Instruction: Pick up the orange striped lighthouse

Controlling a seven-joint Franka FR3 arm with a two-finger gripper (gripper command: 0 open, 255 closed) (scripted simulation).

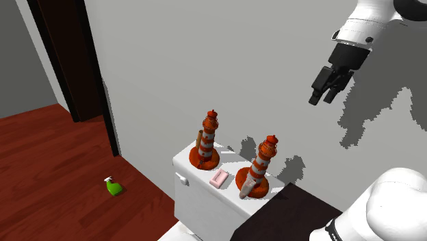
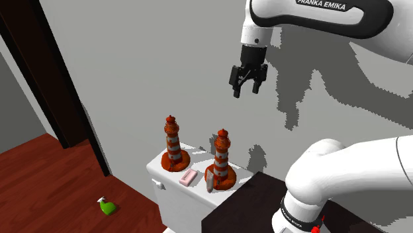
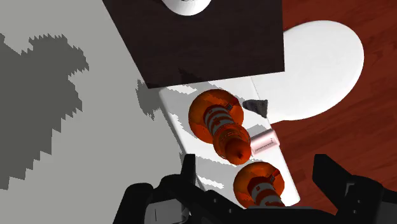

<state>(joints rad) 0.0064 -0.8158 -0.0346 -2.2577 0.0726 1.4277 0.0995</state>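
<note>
FRANKA EMIKA in white capitals on the arm's black band; nothing else legible. Upright on the white toilet tank lid: one orange striped lighthouse at the end toward the dark door frame, and a second lighthouse, striped alike, at the end beside the dark stand. Pink soap bar between them, at the lid's front edge; small grey object just beside the second base. Hand high above the lid, close to the grey wall, fingers apart, clasping nothing. Red-brown wood floor below, green spray bottle on it.
</note>
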